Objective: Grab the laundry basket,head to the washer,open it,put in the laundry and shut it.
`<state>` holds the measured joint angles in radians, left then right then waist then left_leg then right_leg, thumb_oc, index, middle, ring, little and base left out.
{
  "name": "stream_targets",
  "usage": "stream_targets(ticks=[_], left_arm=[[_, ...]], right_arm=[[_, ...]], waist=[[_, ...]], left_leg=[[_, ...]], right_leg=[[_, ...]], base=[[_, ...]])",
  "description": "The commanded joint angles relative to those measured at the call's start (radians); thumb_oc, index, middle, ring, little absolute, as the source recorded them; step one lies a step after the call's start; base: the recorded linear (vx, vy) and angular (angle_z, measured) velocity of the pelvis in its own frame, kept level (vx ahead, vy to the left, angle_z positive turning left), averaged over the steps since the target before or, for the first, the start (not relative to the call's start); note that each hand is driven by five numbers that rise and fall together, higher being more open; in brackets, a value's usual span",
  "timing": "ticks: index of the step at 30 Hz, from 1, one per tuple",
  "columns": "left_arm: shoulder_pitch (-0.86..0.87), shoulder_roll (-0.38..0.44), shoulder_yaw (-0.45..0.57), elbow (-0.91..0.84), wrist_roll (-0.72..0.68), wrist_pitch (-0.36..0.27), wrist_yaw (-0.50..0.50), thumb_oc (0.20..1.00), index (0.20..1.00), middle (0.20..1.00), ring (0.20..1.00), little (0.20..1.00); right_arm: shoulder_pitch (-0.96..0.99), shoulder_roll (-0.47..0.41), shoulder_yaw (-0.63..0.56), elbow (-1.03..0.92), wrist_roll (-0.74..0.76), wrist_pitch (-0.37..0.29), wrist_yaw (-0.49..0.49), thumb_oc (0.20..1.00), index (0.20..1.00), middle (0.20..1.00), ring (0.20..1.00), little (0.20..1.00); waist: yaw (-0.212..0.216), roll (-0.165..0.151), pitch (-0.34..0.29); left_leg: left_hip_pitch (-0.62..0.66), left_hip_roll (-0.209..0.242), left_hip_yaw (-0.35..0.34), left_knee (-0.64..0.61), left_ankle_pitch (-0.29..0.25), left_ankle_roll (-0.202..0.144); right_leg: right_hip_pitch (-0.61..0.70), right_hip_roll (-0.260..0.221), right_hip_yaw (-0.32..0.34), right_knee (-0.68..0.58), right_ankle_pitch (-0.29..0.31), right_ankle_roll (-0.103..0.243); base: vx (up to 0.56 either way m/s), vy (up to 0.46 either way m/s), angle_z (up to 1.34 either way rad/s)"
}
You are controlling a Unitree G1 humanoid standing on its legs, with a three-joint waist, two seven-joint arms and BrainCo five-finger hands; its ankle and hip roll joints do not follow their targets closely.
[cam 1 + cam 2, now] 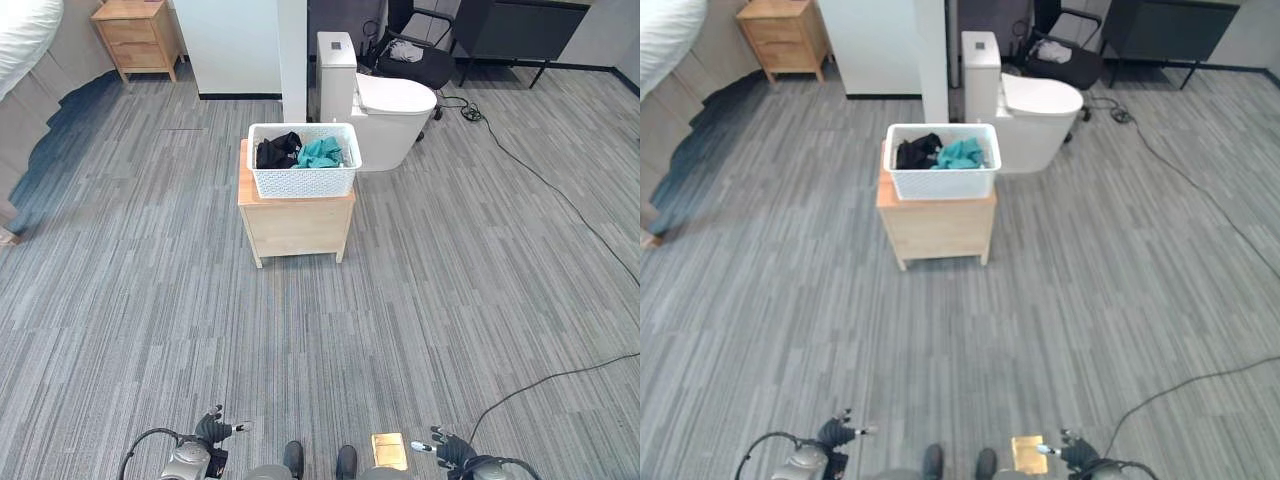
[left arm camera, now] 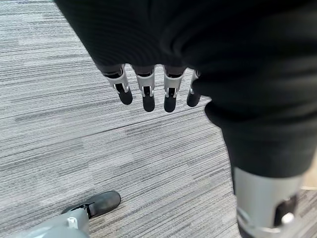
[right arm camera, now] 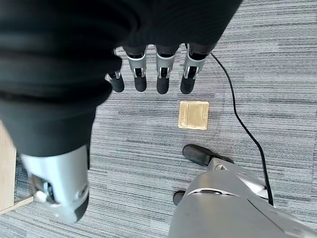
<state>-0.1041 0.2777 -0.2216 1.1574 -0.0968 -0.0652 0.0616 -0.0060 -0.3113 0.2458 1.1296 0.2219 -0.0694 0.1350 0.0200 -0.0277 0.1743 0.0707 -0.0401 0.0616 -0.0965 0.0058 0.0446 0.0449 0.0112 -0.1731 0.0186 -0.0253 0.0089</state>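
Well ahead on its wooden cabinet, the laundry basket could tip if either slack, empty left hand or right hand grips unevenly.

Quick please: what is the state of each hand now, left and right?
Left hand: open, fingers straight, holding nothing.
Right hand: open, fingers straight, holding nothing.

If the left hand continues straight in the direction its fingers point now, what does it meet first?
Probably just the grey carpet floor. The left hand hangs open with fingers pointing down, and nothing lies between them and the floor.
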Motion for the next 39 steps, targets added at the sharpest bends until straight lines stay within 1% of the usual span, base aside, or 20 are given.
stream_targets(ticks=[1, 2, 6, 8, 9, 12, 17, 20, 21, 25, 26, 27, 28, 31, 32, 33, 35, 36, 37, 39], left_arm=[[-0.054, 0.007, -0.045, 0.001, 0.047, -0.032, -0.001, 1.000, 1.000, 1.000, 1.000, 1.000], [-0.055, 0.011, -0.041, 0.003, 0.048, -0.027, -0.001, 1.000, 1.000, 1.000, 1.000, 1.000], [-0.066, 0.012, -0.027, 0.065, 0.043, -0.017, -0.005, 1.000, 1.000, 1.000, 1.000, 1.000], [-0.072, 0.017, -0.019, 0.118, 0.055, -0.016, -0.007, 1.000, 1.000, 1.000, 1.000, 1.000], [-0.072, 0.017, -0.019, 0.118, 0.055, -0.016, -0.007, 1.000, 1.000, 1.000, 1.000, 1.000], [-0.080, 0.017, -0.009, 0.140, 0.056, -0.014, -0.004, 1.000, 1.000, 1.000, 1.000, 1.000], [-0.073, 0.007, 0.004, 0.159, 0.052, -0.014, -0.010, 1.000, 1.000, 1.000, 1.000, 1.000], [-0.059, 0.001, 0.003, 0.170, 0.063, -0.011, -0.021, 1.000, 1.000, 1.000, 1.000, 1.000], [-0.048, -0.009, -0.002, 0.186, 0.066, -0.006, -0.027, 1.000, 1.000, 1.000, 1.000, 1.000], [-0.036, -0.018, -0.014, 0.178, 0.071, -0.005, -0.035, 1.000, 1.000, 1.000, 1.000, 1.000], [-0.036, -0.018, -0.014, 0.178, 0.071, -0.005, -0.035, 1.000, 1.000, 1.000, 1.000, 1.000], [-0.051, -0.015, -0.026, 0.157, 0.064, -0.005, -0.033, 1.000, 1.000, 1.000, 1.000, 1.000], [-0.065, -0.012, -0.035, 0.138, 0.058, -0.007, -0.026, 1.000, 1.000, 1.000, 1.000, 1.000], [-0.097, -0.003, -0.046, 0.112, 0.045, -0.005, -0.017, 1.000, 1.000, 1.000, 1.000, 1.000], [-0.124, -0.001, -0.053, 0.104, 0.029, -0.006, -0.008, 1.000, 1.000, 1.000, 1.000, 1.000], [-0.130, -0.001, -0.053, 0.106, 0.026, -0.007, -0.005, 1.000, 1.000, 1.000, 1.000, 1.000], [-0.136, 0.005, -0.051, 0.105, 0.023, -0.010, 0.001, 1.000, 1.000, 1.000, 1.000, 1.000], [-0.136, 0.005, -0.051, 0.105, 0.023, -0.010, 0.001, 1.000, 1.000, 1.000, 1.000, 1.000], [-0.139, 0.012, -0.050, 0.102, 0.027, -0.010, 0.008, 1.000, 1.000, 1.000, 1.000, 1.000], [-0.129, 0.023, -0.039, 0.117, 0.022, -0.014, 0.014, 1.000, 1.000, 1.000, 1.000, 1.000]], right_arm=[[-0.001, -0.018, 0.009, 0.008, 0.022, -0.027, 0.006, 1.000, 1.000, 1.000, 1.000, 1.000], [0.003, -0.017, 0.004, -0.001, 0.027, -0.028, 0.004, 1.000, 1.000, 1.000, 1.000, 1.000], [0.007, -0.014, -0.001, 0.002, 0.039, -0.027, 0.009, 1.000, 1.000, 1.000, 1.000, 1.000], [0.006, -0.021, 0.003, -0.008, 0.036, -0.029, 0.009, 1.000, 1.000, 1.000, 1.000, 1.000], [0.006, -0.021, 0.003, -0.008, 0.036, -0.029, 0.009, 1.000, 1.000, 1.000, 1.000, 1.000], [0.005, -0.025, 0.003, -0.025, 0.033, -0.030, 0.005, 1.000, 1.000, 1.000, 1.000, 1.000], [0.013, -0.027, 0.002, -0.018, 0.013, -0.021, 0.012, 1.000, 1.000, 1.000, 1.000, 1.000], [0.028, -0.029, -0.003, -0.009, 0.011, -0.018, 0.019, 1.000, 1.000, 1.000, 1.000, 1.000], [0.037, -0.038, -0.002, 0.001, 0.007, -0.015, 0.025, 1.000, 1.000, 1.000, 1.000, 1.000], [0.046, -0.068, 0.014, -0.022, -0.015, -0.018, 0.031, 1.000, 1.000, 1.000, 1.000, 1.000], [0.046, -0.069, 0.014, -0.023, -0.015, -0.018, 0.031, 1.000, 1.000, 1.000, 1.000, 1.000], [0.043, -0.086, 0.014, -0.027, -0.015, -0.021, 0.024, 1.000, 1.000, 1.000, 1.000, 1.000], [0.040, -0.092, 0.019, -0.034, -0.015, -0.023, 0.019, 1.000, 1.000, 1.000, 1.000, 1.000], [0.036, -0.104, 0.032, -0.045, -0.012, -0.023, 0.009, 1.000, 1.000, 1.000, 1.000, 1.000], [0.037, -0.114, 0.039, -0.043, -0.024, -0.021, 0.002, 1.000, 1.000, 1.000, 1.000, 1.000], [0.041, -0.118, 0.041, -0.043, -0.031, -0.020, 0.003, 1.000, 1.000, 1.000, 1.000, 1.000], [0.061, -0.123, 0.036, -0.054, -0.042, -0.023, -0.001, 1.000, 1.000, 1.000, 1.000, 1.000], [0.061, -0.122, 0.036, -0.054, -0.042, -0.023, -0.001, 1.000, 1.000, 1.000, 1.000, 1.000], [0.070, -0.129, 0.034, -0.060, -0.049, -0.026, -0.005, 1.000, 1.000, 1.000, 1.000, 1.000], [0.083, -0.147, 0.045, -0.080, -0.079, -0.039, -0.002, 1.000, 1.000, 1.000, 1.000, 1.000]], waist=[[0.019, 0.001, -0.021], [0.011, 0.006, -0.008], [-0.011, 0.004, 0.004], [-0.022, -0.008, 0.004], [-0.022, -0.008, 0.004], [-0.049, -0.022, 0.016], [-0.063, -0.021, 0.012], [-0.073, -0.019, -0.013], [-0.085, -0.007, -0.040], [-0.091, 0.006, -0.049], [-0.092, 0.006, -0.049], [-0.083, -0.013, -0.027], [-0.079, -0.028, -0.009], [-0.064, -0.050, 0.029], [-0.053, -0.050, 0.048], [-0.050, -0.055, 0.047], [-0.047, -0.047, 0.044], [-0.047, -0.049, 0.042], [-0.041, -0.045, 0.044], [-0.009, -0.027, 0.036]], left_leg=[[0.002, -0.026, 0.023, 0.013, -0.012, 0.001], [0.016, -0.028, 0.018, 0.015, -0.019, 0.007], [0.048, -0.030, -0.002, 0.012, -0.034, 0.006], [0.074, -0.036, 0.003, 0.009, -0.059, -0.002], [0.075, -0.035, 0.003, 0.009, -0.059, -0.002], [0.112, -0.041, -0.031, 0.009, -0.087, -0.015], [0.169, -0.034, -0.063, 0.010, -0.116, -0.027], [0.200, -0.028, -0.085, 0.009, -0.126, -0.036], [0.217, -0.005, -0.103, 0.020, -0.123, -0.052], [0.157, 0.016, -0.118, 0.239, -0.018, -0.121], [0.156, 0.016, -0.119, 0.242, -0.019, -0.121], [0.041, 0.027, -0.100, 0.458, 0.089, -0.173], [-0.024, 0.044, -0.069, 0.568, 0.132, -0.184], [-0.118, 0.078, -0.002, 0.704, 0.135, -0.165], [-0.217, 0.106, 0.076, 0.669, 0.102, -0.153], [-0.253, 0.108, 0.094, 0.646, 0.097, -0.150], [-0.281, 0.171, 0.157, 0.477, 0.086, -0.142], [-0.281, 0.168, 0.158, 0.472, 0.090, -0.141], [-0.285, 0.180, 0.168, 0.352, 0.094, -0.140], [-0.294, 0.201, 0.053, 0.066, 0.201, -0.160]], right_leg=[[-0.112, -0.146, -0.001, 0.272, 0.116, 0.164], [-0.153, -0.146, -0.001, 0.371, 0.132, 0.164], [-0.224, -0.100, 0.021, 0.359, 0.124, 0.151], [-0.252, -0.118, -0.037, 0.182, 0.154, 0.145], [-0.251, -0.117, -0.037, 0.181, 0.154, 0.145], [-0.314, -0.114, 0.025, 0.021, 0.246, 0.175], [-0.318, -0.123, 0.002, -0.037, 0.286, 0.189], [-0.300, -0.111, 0.008, -0.038, 0.281, 0.176], [-0.289, -0.085, 0.021, -0.008, 0.272, 0.153], [-0.239, -0.046, 0.007, 0.026, 0.206, 0.104], [-0.239, -0.046, 0.006, 0.026, 0.206, 0.104], [-0.186, -0.049, 0.002, 0.008, 0.179, 0.078], [-0.165, -0.061, -0.007, 0.003, 0.165, 0.062], [-0.133, -0.062, -0.019, -0.003, 0.135, 0.032], [-0.092, -0.065, -0.037, -0.020, 0.113, 0.032], [-0.078, -0.074, -0.044, -0.030, 0.108, 0.037], [-0.043, -0.077, -0.062, -0.045, 0.081, 0.052], [-0.045, -0.080, -0.062, -0.045, 0.081, 0.052], [-0.029, -0.083, -0.066, -0.044, 0.063, 0.060], [0.032, -0.076, -0.037, -0.051, 0.017, 0.076]], base=[[0.05, 0.146, -0.01], [0.09, 0.168, 0.01], [0.12, 0.046, 0.12], [0.20, -0.035, 0.19], [0.28, -0.074, 0.05], [0.24, -0.064, 0.09], [0.26, -0.082, 0.26], [0.33, -0.141, 0.57], [0.41, -0.224, 0.60], [0.31, -0.198, 0.26], [0.17, -0.202, 0.08], [0.16, -0.248, 0.05], [0.16, -0.247, 0.17], [0.09, -0.196, 0.22], [0.23, -0.188, 0.29], [0.30, -0.102, 0.43], [0.23, 0.013, 0.46], [0.21, 0.069, 0.31], [0.36, 0.167, 0.08], [0.52, 0.249, -0.19]])
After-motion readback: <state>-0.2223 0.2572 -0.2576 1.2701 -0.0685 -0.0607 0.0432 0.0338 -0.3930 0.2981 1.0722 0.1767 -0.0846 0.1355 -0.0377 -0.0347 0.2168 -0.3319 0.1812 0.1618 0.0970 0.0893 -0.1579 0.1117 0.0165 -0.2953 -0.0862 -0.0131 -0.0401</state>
